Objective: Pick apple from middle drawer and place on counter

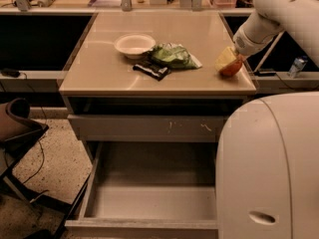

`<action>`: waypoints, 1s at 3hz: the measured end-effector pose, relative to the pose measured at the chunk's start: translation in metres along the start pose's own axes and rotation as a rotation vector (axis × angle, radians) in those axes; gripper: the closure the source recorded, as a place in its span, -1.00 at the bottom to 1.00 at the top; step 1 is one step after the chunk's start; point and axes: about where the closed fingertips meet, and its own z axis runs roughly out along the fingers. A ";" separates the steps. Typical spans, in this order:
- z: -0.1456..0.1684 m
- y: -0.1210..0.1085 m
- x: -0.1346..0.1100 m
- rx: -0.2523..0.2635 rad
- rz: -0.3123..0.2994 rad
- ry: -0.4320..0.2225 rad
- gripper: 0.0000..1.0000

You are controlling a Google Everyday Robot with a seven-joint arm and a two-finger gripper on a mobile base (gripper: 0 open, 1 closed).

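Observation:
The apple (232, 68) is red-orange and sits low at the right front of the beige counter (109, 73), touching or just above its top. My gripper (228, 62) reaches in from the upper right on the white arm and is opening at the apple, with a yellowish finger (223, 59) against its left side. The middle drawer (149, 203) is pulled wide open below, and its smooth grey floor shows nothing in it. Its right part is hidden by my white body.
A white bowl (134, 44), a green bag (173, 56) and a dark packet (152, 69) lie mid-counter. A grey drawer front with scratch marks (144, 127) sits above the open drawer. My white body (271, 168) fills the lower right. A chair (17, 128) stands at the left.

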 end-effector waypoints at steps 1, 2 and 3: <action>0.000 0.000 0.000 0.000 0.000 0.000 0.16; 0.000 0.000 0.000 0.000 0.000 0.000 -0.31; 0.000 0.000 0.000 0.000 0.000 0.000 -0.77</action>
